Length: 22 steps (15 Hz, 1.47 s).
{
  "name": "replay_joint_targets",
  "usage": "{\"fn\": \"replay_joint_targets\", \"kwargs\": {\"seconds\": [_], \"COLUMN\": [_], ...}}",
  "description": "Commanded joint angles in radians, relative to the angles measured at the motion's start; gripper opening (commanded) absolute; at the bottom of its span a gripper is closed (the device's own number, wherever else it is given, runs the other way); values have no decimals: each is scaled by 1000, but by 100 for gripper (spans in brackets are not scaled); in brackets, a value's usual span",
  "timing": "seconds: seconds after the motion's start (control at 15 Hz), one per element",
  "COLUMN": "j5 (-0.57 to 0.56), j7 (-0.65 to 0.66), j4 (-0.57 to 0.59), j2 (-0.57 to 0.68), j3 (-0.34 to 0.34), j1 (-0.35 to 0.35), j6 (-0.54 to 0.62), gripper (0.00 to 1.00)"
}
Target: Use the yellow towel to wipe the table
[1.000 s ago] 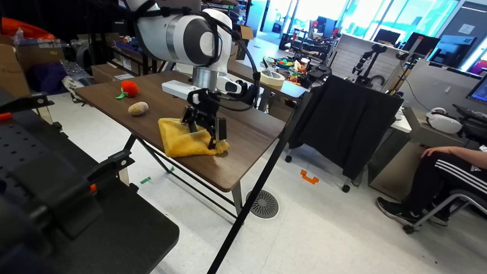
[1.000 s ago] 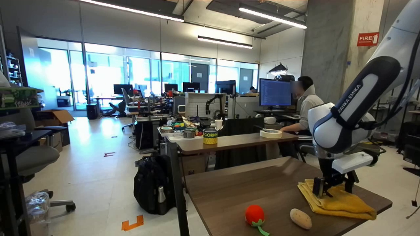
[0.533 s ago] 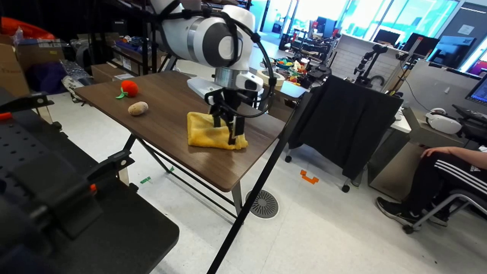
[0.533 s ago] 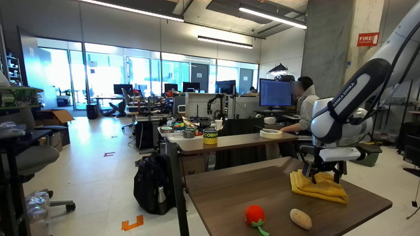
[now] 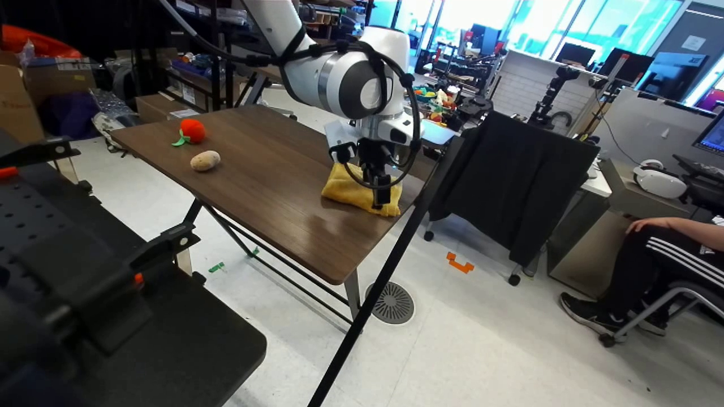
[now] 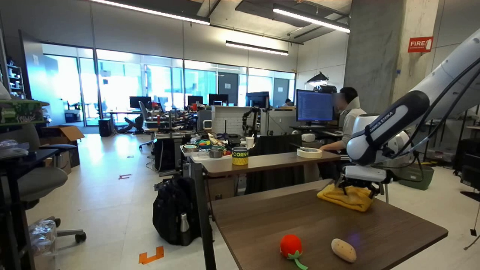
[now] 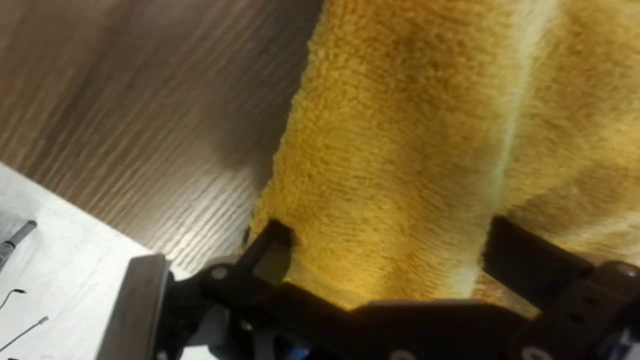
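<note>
The yellow towel (image 5: 346, 189) lies folded and flat on the dark brown table (image 5: 254, 186), close to the edge at its right end in that exterior view. My gripper (image 6: 358, 194) points down onto the towel (image 6: 347, 202) from above. In the wrist view the gripper (image 7: 385, 229) has its fingers wide apart, with towel cloth (image 7: 400, 140) spread below and between them. The tips appear to rest on the cloth; no fold is pinched. Bare table (image 7: 150, 100) shows to the left of the cloth. One finger is hidden in an exterior view.
A red plush tomato (image 5: 192, 131) and a beige potato (image 5: 205, 161) lie on the table, well apart from the towel. A black post (image 5: 373, 308) slants past the table corner. Another desk (image 6: 270, 162) with tape rolls stands behind, close to the table's far edge.
The towel has slid along the table with my gripper on top, rightward and back in an exterior view, off its earlier spot by the front edge. The fingers stay apart; tomato and potato have not moved.
</note>
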Motion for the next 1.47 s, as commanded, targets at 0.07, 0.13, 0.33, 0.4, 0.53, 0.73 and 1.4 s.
{"fn": "replay_joint_targets", "kwargs": {"seconds": [0.07, 0.13, 0.33, 0.4, 0.53, 0.73, 1.4], "j5": [-3, -16, -35, -38, -31, -60, -68], "j7": [292, 334, 387, 405, 414, 454, 507], "j4": [234, 249, 231, 217, 228, 288, 363], "j2": [180, 193, 193, 179, 177, 201, 209], "j3": [-52, -54, -40, -40, -29, -25, -70], "j1": [92, 115, 205, 233, 270, 262, -34], "j6": [-3, -3, 17, -1, -19, -44, -228], "gripper": [100, 100, 100, 100, 100, 100, 100]}}
